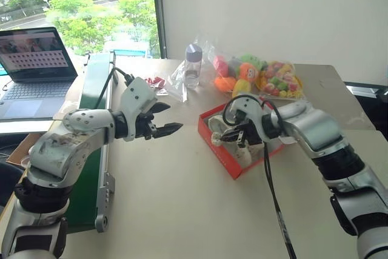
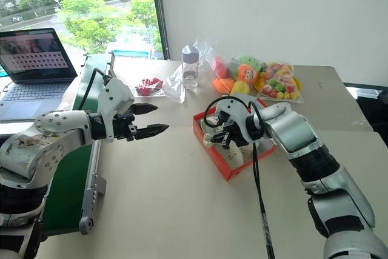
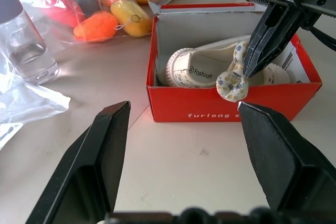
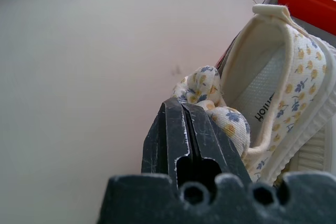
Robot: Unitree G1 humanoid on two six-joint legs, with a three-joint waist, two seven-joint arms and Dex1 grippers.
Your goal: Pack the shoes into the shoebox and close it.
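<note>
Right gripper [image 3: 251, 61] clenched on a shoe [image 3: 210, 69] bow inside the shoebox [image 3: 231, 108]; left gripper [image 1: 165, 119] hung released; best eased flat before letting go.

Left gripper [image 1: 168, 119] part open, level over the table; right gripper [image 1: 228, 137] shut, angled downward.
</note>
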